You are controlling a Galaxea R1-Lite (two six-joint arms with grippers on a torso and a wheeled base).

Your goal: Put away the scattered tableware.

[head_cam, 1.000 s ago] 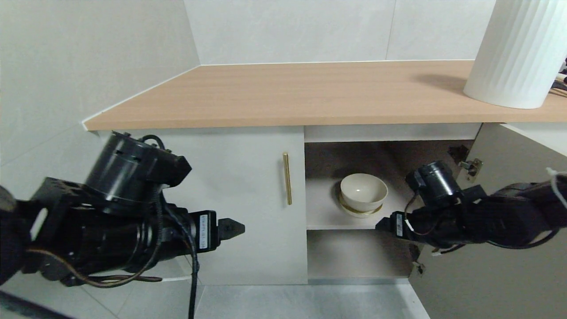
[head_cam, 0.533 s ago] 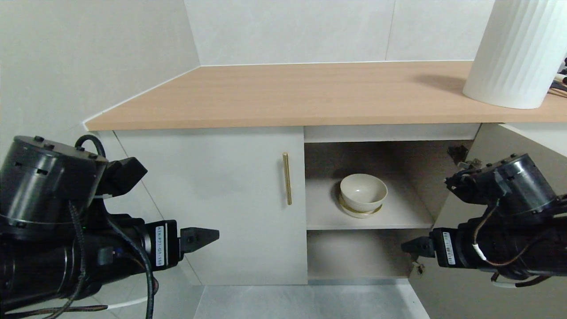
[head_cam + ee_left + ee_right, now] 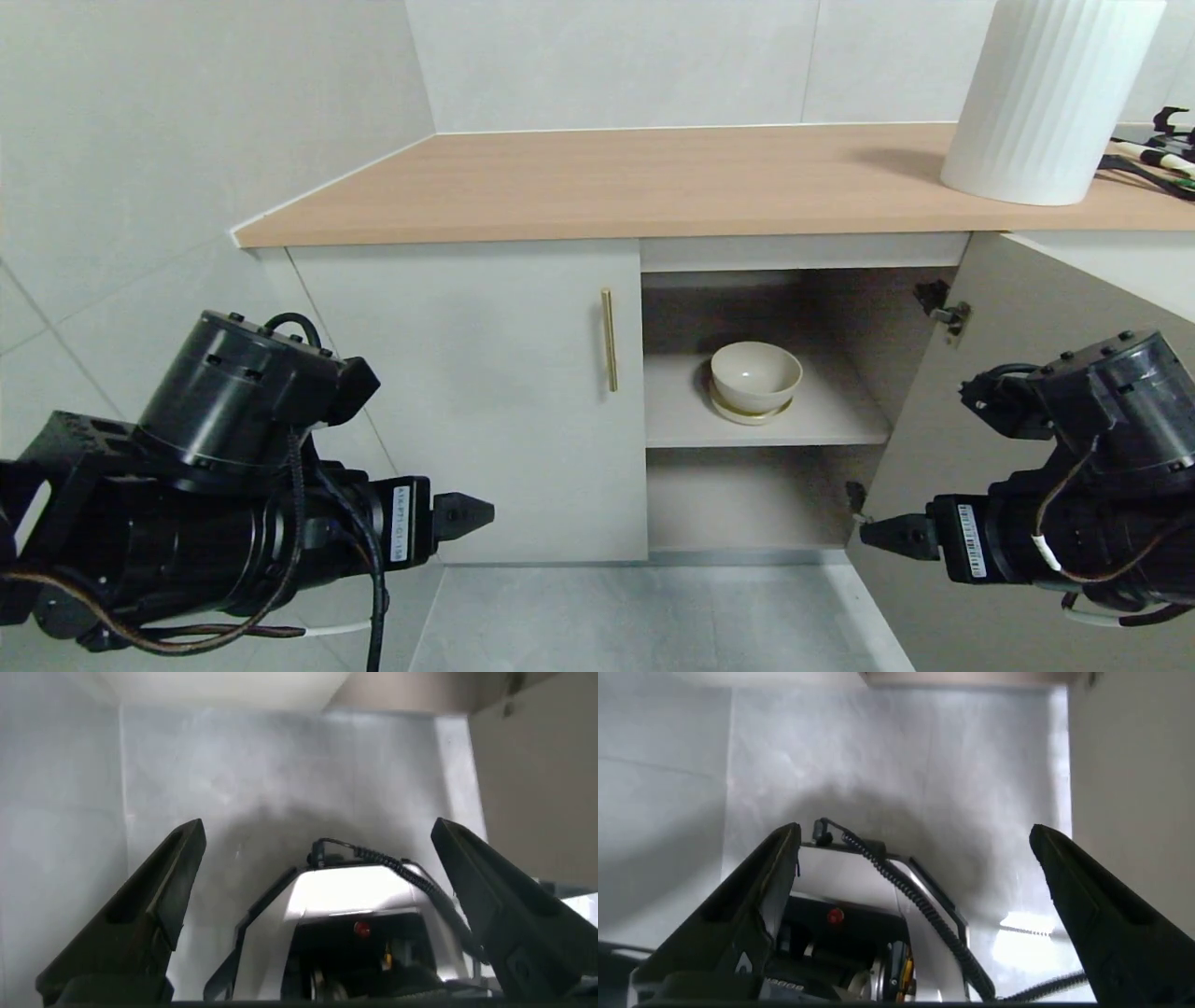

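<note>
A long wooden counter runs along the tiled wall, with a pale cabinet beneath it. Its left door is closed and its right door is swung wide open. At the counter's right end stands a tall white ribbed vessel, upright, and just beside it lie a few dark-handled items too small to make out.

The 2 black arms are low in front of the cabinet. The left gripper is before the closed door, its fingers spread well apart with nothing between them. The right gripper is by the open door's lower edge, also spread and holding nothing. Each wrist carries 1 white sticker, the print too small to read.

On the upper shelf of the open compartment sits 1 cream bowl, upright with its mouth facing up. It is round, so it has no long axis. It rests on a gold-rimmed saucer. The closed door's slim gold handle runs vertically.
</note>
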